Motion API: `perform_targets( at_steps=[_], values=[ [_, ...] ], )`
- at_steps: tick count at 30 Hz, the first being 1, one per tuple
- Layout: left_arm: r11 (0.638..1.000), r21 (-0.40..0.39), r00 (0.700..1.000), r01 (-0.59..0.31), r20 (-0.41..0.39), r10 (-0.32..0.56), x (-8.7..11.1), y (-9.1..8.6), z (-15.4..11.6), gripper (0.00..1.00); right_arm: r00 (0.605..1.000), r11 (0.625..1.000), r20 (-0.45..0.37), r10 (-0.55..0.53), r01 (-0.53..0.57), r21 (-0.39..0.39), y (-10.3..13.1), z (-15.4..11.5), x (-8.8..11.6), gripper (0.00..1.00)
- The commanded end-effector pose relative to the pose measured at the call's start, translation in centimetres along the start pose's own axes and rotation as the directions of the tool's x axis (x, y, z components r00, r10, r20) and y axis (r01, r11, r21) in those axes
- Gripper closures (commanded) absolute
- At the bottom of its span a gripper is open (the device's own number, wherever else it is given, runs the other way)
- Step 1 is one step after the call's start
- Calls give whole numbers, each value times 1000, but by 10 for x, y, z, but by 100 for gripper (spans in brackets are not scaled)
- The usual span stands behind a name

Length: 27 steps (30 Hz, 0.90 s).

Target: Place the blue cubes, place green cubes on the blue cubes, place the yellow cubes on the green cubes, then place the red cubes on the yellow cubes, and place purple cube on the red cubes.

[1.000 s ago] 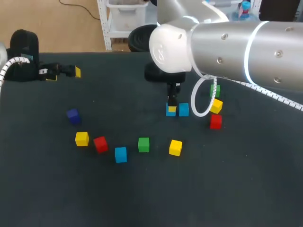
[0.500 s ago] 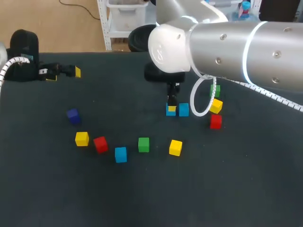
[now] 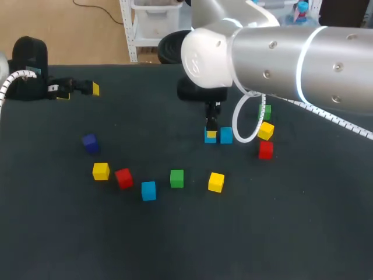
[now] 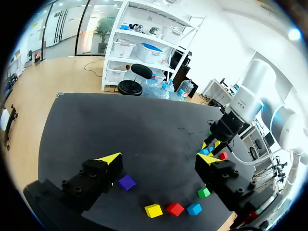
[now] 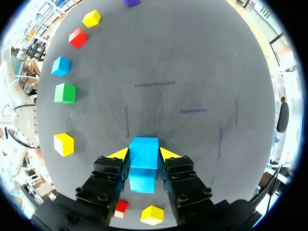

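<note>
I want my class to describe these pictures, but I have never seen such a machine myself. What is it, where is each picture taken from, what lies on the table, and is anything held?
It is a robot with two arms at a dark table. One picture looks down from above and behind it. The two round ones come from cameras on the wrists. Each arm ends in a claw with two yellow-tipped fingers. The right claw grips a blue cube, low at the table beside a second blue cube. The left claw is open and empty. Lying loose are a third blue cube, two green cubes, three yellow cubes, two red cubes and a purple cube.
</note>
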<state>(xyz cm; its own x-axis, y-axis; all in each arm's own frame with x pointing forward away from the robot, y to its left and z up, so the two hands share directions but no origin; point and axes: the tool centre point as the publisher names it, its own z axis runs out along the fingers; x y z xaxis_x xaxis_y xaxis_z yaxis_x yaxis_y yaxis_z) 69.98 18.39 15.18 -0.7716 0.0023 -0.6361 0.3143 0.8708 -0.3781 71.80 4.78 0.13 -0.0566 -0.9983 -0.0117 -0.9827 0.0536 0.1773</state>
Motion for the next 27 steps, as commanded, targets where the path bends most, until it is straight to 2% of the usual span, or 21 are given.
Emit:
perform_targets(
  at_steps=[1,2,3,4,5,12,19,27],
  values=[
    [1000,7,1000,-1,6,1,1,1,0,0,1000,1000,1,0,0,-2,1,1,1,84],
    [1000,7,1000,-1,6,1,1,1,0,0,1000,1000,0,1,-1,-3,1,1,1,76],
    [1000,7,1000,-1,6,1,1,1,0,0,1000,1000,1,5,-5,-4,1,1,1,61],
    [1000,7,1000,-1,6,1,1,1,0,0,1000,1000,1,7,-7,-5,1,1,1,13],
    [1000,7,1000,-1,6,1,1,1,0,0,1000,1000,1,10,-10,-11,1,1,1,0],
    [1000,7,1000,-1,6,1,1,1,0,0,1000,1000,10,16,-16,-14,2,-2,1,0],
    [1000,7,1000,-1,6,1,1,1,0,0,999,1000,38,14,-14,1,8,-18,0,0],
    [1000,7,1000,-1,6,1,1,1,0,0,987,997,155,34,-44,64,29,-54,5,0]
  ],
)
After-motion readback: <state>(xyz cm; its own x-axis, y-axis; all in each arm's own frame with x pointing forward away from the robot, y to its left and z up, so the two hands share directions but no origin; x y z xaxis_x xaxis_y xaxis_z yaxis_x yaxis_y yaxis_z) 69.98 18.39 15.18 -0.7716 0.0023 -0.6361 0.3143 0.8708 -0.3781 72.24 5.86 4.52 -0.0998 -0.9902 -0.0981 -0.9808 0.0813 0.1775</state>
